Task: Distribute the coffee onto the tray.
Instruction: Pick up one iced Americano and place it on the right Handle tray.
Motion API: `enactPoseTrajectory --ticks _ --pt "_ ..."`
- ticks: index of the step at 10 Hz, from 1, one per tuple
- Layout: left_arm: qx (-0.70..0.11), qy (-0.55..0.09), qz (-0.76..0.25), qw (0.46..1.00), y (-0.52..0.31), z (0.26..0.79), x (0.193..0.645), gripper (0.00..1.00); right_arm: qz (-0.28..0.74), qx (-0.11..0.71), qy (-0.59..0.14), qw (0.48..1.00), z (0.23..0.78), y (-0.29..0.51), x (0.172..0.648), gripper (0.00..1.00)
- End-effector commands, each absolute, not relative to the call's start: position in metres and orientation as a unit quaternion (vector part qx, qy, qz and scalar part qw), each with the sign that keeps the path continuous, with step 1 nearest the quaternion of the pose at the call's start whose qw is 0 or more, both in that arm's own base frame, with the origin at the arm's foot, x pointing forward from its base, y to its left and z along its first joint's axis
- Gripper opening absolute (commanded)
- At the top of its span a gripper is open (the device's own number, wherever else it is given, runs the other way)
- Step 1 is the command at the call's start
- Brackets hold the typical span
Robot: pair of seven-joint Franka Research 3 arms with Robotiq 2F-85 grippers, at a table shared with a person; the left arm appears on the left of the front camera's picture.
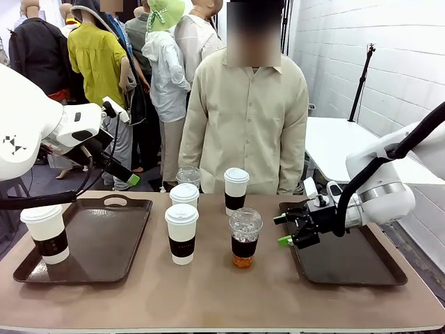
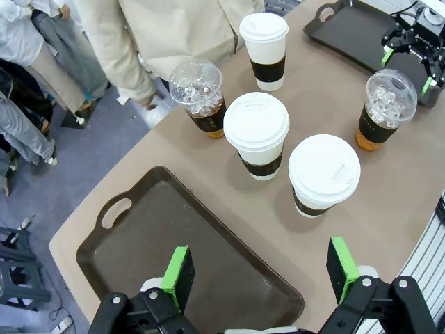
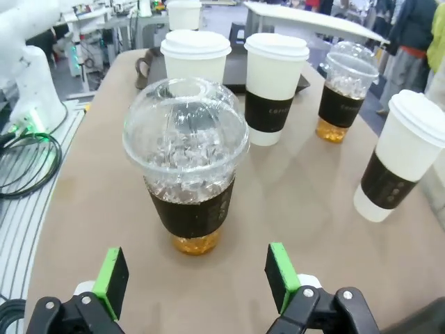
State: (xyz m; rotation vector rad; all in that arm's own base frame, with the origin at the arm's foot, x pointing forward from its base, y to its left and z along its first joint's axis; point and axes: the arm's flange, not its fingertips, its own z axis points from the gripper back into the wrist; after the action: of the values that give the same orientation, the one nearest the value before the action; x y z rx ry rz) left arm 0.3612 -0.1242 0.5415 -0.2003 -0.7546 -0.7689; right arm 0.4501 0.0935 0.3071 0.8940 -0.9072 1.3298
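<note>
Quick rundown of the table [image 1: 222,299]. The left tray [image 1: 104,240] sits at the table's left end and carries one white lidded cup [image 1: 45,233] in its near left corner. The right tray [image 1: 354,261] sits at the right end.

The other coffees are bunched in the middle of the table, none of them on a tray:
- The front white cup [image 1: 181,233] is nearest the robot's edge.
- The middle white cup [image 1: 184,195] is right behind it.
- The back white cup [image 1: 236,191] is by the far edge, in front of the person [image 1: 243,118].
- The far iced cup [image 1: 188,176] also stands at that far edge.
- The near iced cup [image 1: 245,236] is a bit right of the front white cup, between it and the right tray.

The right gripper [image 3: 198,275] has its green pads spread wide. It's low over the right tray's left rim and pointed straight at the near iced cup, with nothing between the pads and no contact.

The left gripper [image 2: 261,273] is spread apart too, holding nothing. It hangs up high above the left tray, looking down on the tray's edge.
</note>
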Motion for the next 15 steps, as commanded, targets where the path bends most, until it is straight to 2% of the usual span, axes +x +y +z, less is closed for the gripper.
enactPoseTrajectory --ticks 1,6,15 --pt "-0.097 -0.356 -0.366 0.854 -0.124 0.541 0.361 1.0 0.567 0.401 -0.417 0.587 0.295 0.102 0.464 1.0" --pt "-0.097 -0.356 -0.366 0.854 -0.124 0.541 0.361 1.0 0.55 0.422 -0.425 0.582 0.277 0.12 0.478 1.0" --pt "-0.097 -0.356 -0.366 0.854 -0.124 0.541 0.361 1.0 0.553 0.432 -0.41 0.582 0.272 0.126 0.473 1.0"
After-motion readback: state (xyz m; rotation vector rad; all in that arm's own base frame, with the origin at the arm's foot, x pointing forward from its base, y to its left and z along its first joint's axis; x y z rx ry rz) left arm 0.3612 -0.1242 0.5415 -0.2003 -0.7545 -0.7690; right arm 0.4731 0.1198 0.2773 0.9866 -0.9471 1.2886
